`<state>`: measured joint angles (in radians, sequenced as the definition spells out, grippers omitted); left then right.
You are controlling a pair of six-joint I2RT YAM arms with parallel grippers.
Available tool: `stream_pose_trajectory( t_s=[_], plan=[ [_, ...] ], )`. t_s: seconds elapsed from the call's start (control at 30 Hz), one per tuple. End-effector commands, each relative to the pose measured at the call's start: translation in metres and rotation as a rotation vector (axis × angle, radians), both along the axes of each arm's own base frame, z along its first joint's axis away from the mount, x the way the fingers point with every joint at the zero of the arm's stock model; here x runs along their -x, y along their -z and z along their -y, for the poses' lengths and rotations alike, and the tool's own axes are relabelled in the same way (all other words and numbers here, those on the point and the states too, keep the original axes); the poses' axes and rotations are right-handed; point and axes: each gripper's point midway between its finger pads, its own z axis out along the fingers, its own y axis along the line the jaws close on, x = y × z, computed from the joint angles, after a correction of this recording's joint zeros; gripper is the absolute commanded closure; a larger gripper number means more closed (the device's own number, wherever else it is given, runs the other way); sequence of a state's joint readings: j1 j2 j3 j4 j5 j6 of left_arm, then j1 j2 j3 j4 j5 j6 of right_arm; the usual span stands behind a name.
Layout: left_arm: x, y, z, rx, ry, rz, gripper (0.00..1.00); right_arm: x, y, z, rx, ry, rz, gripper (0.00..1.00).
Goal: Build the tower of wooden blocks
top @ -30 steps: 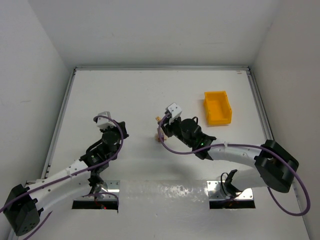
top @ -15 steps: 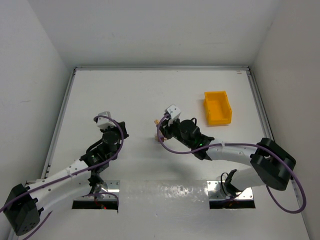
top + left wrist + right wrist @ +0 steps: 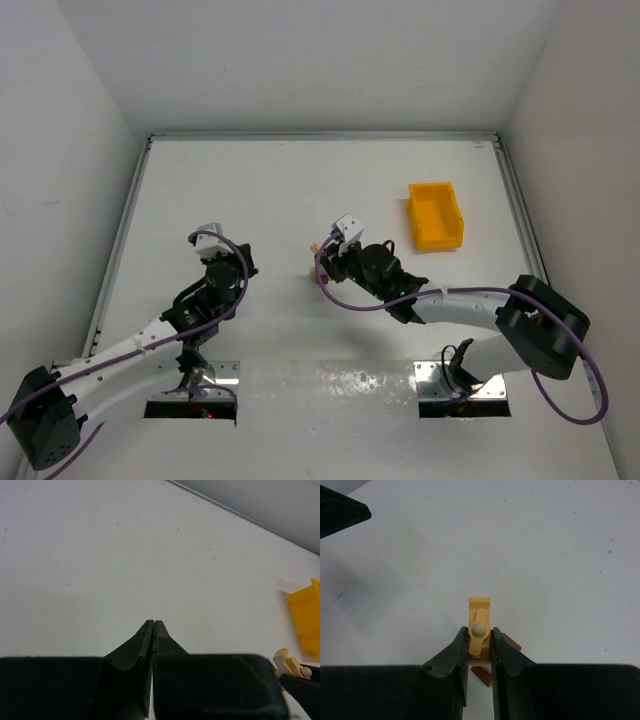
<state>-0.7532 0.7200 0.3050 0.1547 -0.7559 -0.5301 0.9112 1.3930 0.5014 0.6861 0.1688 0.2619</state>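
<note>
Right hand [image 3: 479, 632] clamps a pale tan block [image 3: 479, 608] beside brown blocks [image 3: 512, 641]

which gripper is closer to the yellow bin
Right. The right gripper, clamped on a tan wooden piece, sits mid-table, left of the yellow bin. The shut left gripper is even farther left.

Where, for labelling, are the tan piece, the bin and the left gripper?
tan piece [image 3: 479, 628], right wrist view, its round peg.
bin [image 3: 413, 214], top view, left wall.
left gripper [image 3: 154, 625], left wrist view, closed fingertips.
</note>
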Motion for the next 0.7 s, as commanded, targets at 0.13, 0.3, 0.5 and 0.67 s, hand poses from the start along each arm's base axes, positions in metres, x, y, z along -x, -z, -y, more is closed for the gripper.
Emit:
stream_pose_trajectory(
  t_s=[0.13, 0.3, 0.5, 0.67],
  plan=[
    [-0.004, -0.024, 0.006, 0.041, 0.002, 0.057, 1.0, -0.003, -0.018, -0.005, -0.066, -0.004, 0.046, 0.85],
    [-0.004, -0.024, 0.006, 0.041, 0.002, 0.057, 1.0, -0.003, -0.016, -0.006, -0.065, -0.007, 0.042, 0.85],
    [-0.004, -0.024, 0.006, 0.039, 0.003, 0.057, 1.0, -0.004, -0.011, -0.007, -0.052, -0.007, 0.036, 0.85],
    [-0.004, -0.023, 0.006, 0.036, 0.003, 0.054, 1.0, -0.004, -0.008, -0.006, -0.048, -0.004, 0.031, 0.85]
  ],
)
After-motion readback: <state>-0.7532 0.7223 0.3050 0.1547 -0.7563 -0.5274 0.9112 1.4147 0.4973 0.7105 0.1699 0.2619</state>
